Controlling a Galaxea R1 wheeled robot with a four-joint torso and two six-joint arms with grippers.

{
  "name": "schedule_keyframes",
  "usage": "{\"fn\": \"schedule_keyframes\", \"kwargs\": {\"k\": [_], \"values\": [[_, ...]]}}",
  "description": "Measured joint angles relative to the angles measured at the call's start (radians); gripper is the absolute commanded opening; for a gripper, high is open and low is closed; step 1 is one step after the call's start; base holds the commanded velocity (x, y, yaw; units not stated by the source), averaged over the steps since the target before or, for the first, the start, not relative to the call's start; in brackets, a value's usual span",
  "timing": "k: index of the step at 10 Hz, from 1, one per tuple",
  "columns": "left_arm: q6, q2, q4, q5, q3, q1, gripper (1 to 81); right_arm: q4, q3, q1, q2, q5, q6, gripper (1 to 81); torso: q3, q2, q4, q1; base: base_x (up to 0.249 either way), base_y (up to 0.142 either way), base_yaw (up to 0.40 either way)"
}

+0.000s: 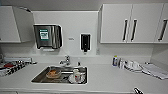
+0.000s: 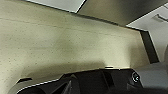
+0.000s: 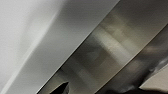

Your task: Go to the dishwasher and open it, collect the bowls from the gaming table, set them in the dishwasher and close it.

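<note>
I faced one steel sink (image 1: pixel 40 78) set in the white table (image 1: pixel 107 77). One faucet (image 1: pixel 66 60) stood behind the sink, one towel dispenser (image 1: pixel 48 36) and one black soap dispenser (image 1: pixel 85 42) hung above it. In the sink lay one orange-brown dish (image 1: pixel 53 73) and one white cup (image 1: pixel 77 75). Right of the sink hung three dark cabinet handles (image 1: pixel 125 30). The right wrist view showed a steel-grey front (image 3: pixel 110 50), perhaps the dishwasher. I could not tell either gripper's state.

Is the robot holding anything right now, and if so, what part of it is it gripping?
It cannot be told. Neither end effector's fingers can be made out. The right wrist view shows a steel-grey panel close up, likely the dishwasher front, but no grasp on it is visible.
</note>
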Motion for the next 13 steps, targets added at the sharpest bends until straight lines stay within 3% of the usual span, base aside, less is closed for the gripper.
{"fn": "schedule_keyframes", "kwargs": {"k": [6,13], "values": [[0.000,0.000,0.000,0.000,-0.009,0.000,81.1,-0.005,-0.190,-0.029,0.150,-0.033,0.001,81.1,0.000,0.000,0.000,0.000,0.000,0.000,0.000],[0.001,0.009,0.000,0.000,-0.012,0.000,81.1,0.000,-0.313,-0.050,0.174,-0.027,0.006,81.1,0.000,0.000,0.000,0.000,0.000,0.000,0.000]]}}
